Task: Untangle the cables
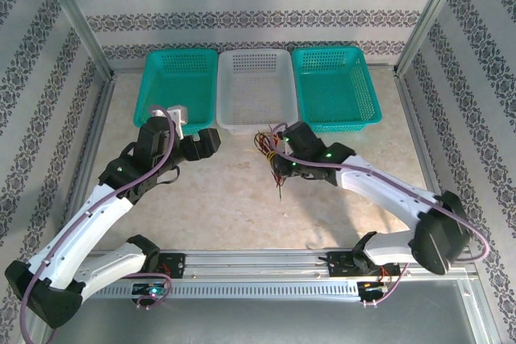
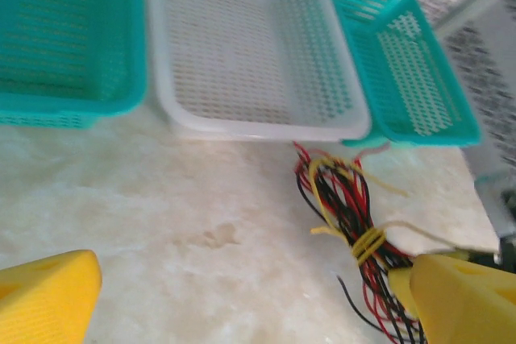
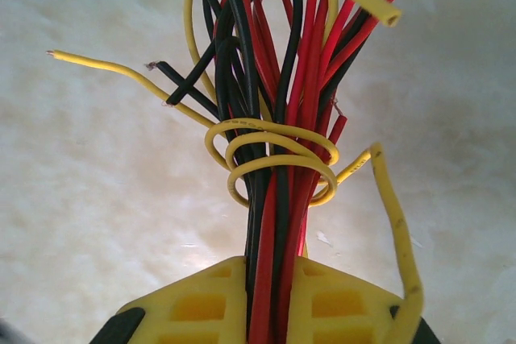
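Observation:
The cables (image 1: 270, 144) are a bundle of thin red, black and yellow wires held up above the table just in front of the white basket. A yellow wire (image 3: 274, 159) coils several times around the bundle's waist. My right gripper (image 1: 282, 163) is shut on the cables (image 3: 278, 78), with red and black strands pinched between its yellow fingers (image 3: 201, 304). My left gripper (image 1: 200, 144) hovers to the left of the bundle, jaws wide open and nothing between them. In the left wrist view the cables (image 2: 347, 199) run down beside my right-hand fingertip (image 2: 459, 296); I cannot tell whether they touch.
Three baskets stand side by side at the back: a teal one (image 1: 179, 52) on the left, a white one (image 1: 256, 52) in the middle and a teal one (image 1: 326, 51) on the right. Metal frame posts and patterned walls bound the table.

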Tool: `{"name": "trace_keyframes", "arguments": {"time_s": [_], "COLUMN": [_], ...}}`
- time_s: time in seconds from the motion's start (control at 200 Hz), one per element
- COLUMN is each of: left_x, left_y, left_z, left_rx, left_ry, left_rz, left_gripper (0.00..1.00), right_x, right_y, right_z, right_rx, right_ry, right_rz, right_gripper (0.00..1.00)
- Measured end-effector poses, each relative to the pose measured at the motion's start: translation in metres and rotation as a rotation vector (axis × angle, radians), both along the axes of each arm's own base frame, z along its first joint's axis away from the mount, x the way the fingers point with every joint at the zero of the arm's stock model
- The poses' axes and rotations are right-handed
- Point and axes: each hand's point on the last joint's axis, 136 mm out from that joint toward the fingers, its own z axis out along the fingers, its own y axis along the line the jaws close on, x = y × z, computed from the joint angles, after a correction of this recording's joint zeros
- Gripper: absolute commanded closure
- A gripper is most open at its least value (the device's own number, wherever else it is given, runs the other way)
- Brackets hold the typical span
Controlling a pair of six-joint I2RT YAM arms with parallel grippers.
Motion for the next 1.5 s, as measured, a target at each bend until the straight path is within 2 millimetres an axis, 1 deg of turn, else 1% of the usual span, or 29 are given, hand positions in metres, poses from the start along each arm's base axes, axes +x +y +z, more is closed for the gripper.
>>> {"name": "trace_keyframes", "arguments": {"time_s": [0.11, 0.215, 0.28, 0.35, 0.42, 0.54, 0.675, 0.775, 0.884, 0.934, 1.014, 1.044, 1.119, 1.189, 1.284, 1.354, 1.419, 1.499], "left_x": [-0.007, -0.012, -0.012, -0.01, -0.005, -0.001, 0.002, 0.002, 0.001, 0.003, 0.002, 0.002, -0.002, -0.005, -0.008, -0.007, -0.004, 0.003], "left_y": [-0.021, -0.034, -0.043, -0.055, -0.065, -0.072, -0.086, -0.095, -0.096, -0.095, -0.095, -0.096, -0.101, -0.102, -0.098, -0.09, -0.078, -0.057], "left_z": [0.016, 0.027, 0.029, 0.033, 0.04, 0.051, 0.057, 0.055, 0.059, 0.065, 0.074, 0.077, 0.081, 0.081, 0.081, 0.083, 0.086, 0.093], "left_rx": [-0.088, -0.144, -0.183, -0.246, -0.308, -0.356, -0.387, -0.414, -0.452, -0.488, -0.541, -0.555, -0.578, -0.583, -0.591, -0.598, -0.612, -0.626], "left_ry": [-0.027, -0.047, -0.036, -0.021, -0.024, -0.045, -0.037, -0.018, -0.022, -0.035, -0.046, -0.049, -0.037, -0.019, -0.003, -0.001, -0.001, -0.019], "left_rz": [-0.116, -0.184, -0.221, -0.255, -0.279, -0.305, -0.37, -0.42, -0.448, -0.458, -0.483, -0.497, -0.543, -0.574, -0.603, -0.614, -0.602, -0.561], "left_gripper": [0.01, 0.01, 0.01, 0.01, 0.01, 0.01, 0.01, 0.01, 0.0, 0.05, 0.21, 0.26, 0.32, 0.33, 0.33, 0.28, 0.24, 0.2], "right_x": [-0.002, -0.009, -0.014, -0.02, -0.027, -0.04, -0.051, -0.056, -0.059, -0.061, -0.063, -0.063, -0.064, -0.063, -0.061, -0.059, -0.058, -0.057], "right_y": [0.004, 0.01, 0.015, 0.019, 0.023, 0.033, 0.042, 0.045, 0.048, 0.05, 0.051, 0.052, 0.052, 0.052, 0.054, 0.056, 0.057, 0.056], "right_z": [0.056, 0.102, 0.119, 0.131, 0.135, 0.14, 0.147, 0.154, 0.162, 0.166, 0.17, 0.171, 0.172, 0.173, 0.176, 0.178, 0.179, 0.181], "right_rx": [0.115, 0.201, 0.236, 0.259, 0.268, 0.281, 0.313, 0.337, 0.366, 0.382, 0.399, 0.403, 0.406, 0.406, 0.407, 0.405, 0.399, 0.385], "right_ry": [-0.077, -0.137, -0.15, -0.149, -0.136, -0.112, -0.088, -0.087, -0.087, -0.085, -0.081, -0.083, -0.081, -0.082, -0.085, -0.088, -0.09, -0.096], "right_rz": [0.048, 0.109, 0.149, 0.187, 0.22, 0.286, 0.339, 0.364, 0.383, 0.391, 0.4, 0.403, 0.403, 0.403, 0.403, 0.405, 0.406, 0.412], "right_gripper": [0.92, 0.92, 0.92, 0.91, 0.91, 0.88, 0.88, 0.88, 0.88, 0.88, 0.87, 0.87, 0.87, 0.87, 0.87, 0.87, 0.87, 0.88]}}
